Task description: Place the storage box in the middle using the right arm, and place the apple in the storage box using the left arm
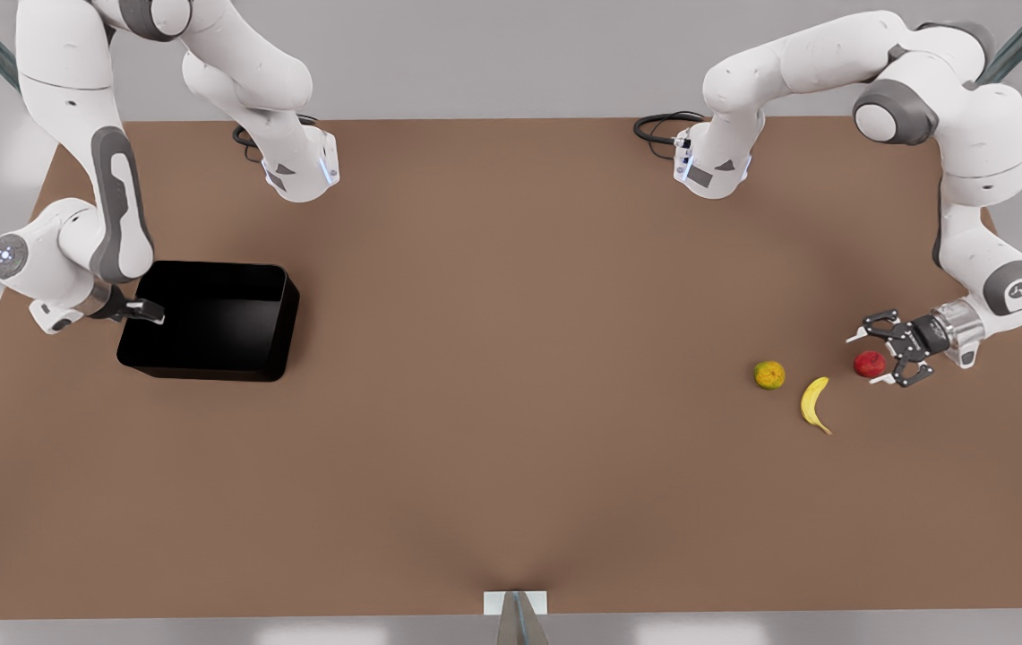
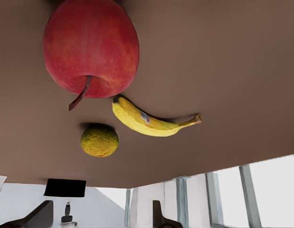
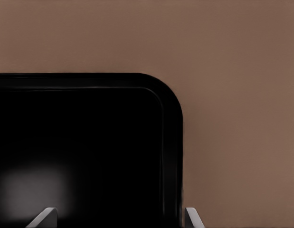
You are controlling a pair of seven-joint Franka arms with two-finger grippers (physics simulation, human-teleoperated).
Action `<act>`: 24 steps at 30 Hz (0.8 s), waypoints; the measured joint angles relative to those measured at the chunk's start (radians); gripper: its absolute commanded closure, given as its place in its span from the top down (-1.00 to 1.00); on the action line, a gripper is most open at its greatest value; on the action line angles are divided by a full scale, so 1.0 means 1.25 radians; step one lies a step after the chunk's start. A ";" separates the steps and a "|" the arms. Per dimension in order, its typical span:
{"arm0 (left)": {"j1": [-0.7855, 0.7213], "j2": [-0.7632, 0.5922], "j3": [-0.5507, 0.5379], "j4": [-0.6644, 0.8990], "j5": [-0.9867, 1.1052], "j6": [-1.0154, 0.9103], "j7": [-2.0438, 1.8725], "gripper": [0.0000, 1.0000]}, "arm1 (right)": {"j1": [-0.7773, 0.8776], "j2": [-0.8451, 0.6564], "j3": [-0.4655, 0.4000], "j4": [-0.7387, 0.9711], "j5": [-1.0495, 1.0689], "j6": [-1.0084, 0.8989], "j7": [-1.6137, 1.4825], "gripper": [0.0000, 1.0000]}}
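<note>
Brown tabletop, two white arms, each at its own target.

On the front view's left I see my right gripper [image 1: 145, 312] at the near wall of the storage box [image 1: 215, 318]; its wrist view shows fingers [image 3: 193, 219] straddling that wall, not visibly clamped, so I judge them open. The box sits well off the middle. On the front view's right, my left gripper [image 1: 869, 354] has fingers spread wide around the apple [image 1: 869, 363], with the banana [image 1: 815, 403] and orange fruit [image 1: 769, 374] near. Risks as I judge them: a thin glossy wall slipping or the box tilting when dragged; the round apple rolling away, or fingers nudging the banana.
</note>
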 measured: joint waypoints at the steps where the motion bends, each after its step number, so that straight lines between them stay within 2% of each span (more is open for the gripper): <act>1: 0.002 0.004 -0.001 0.001 -0.002 0.003 0.000 1.00 | -0.003 0.006 -0.001 0.000 0.000 0.006 -0.007 0.98; 4: 0.023 0.023 -0.004 0.012 -0.008 0.008 0.004 1.00 | -0.045 0.020 -0.001 0.000 0.000 0.024 -0.060 0.98; 12: 0.066 0.070 -0.037 0.047 -0.015 0.019 0.017 1.00 | -0.043 0.064 0.000 -0.006 0.001 0.061 -0.061 0.96; 19: 0.086 0.088 -0.036 0.011 -0.006 0.000 0.071 1.00 | -0.043 0.089 0.000 -0.006 0.001 0.083 -0.078 0.90; 21: 0.096 0.092 -0.037 0.018 -0.006 0.007 0.071 1.00 | -0.041 0.092 0.000 -0.004 0.001 0.083 -0.082 0.75; 22: 0.097 0.092 -0.037 0.024 -0.007 0.011 0.071 1.00 | -0.042 0.093 0.000 -0.004 0.001 0.084 -0.085 0.42; 24: 0.103 0.096 -0.037 0.049 -0.008 0.011 0.070 1.00 | -0.040 0.106 0.002 -0.003 0.001 0.095 -0.085 0.12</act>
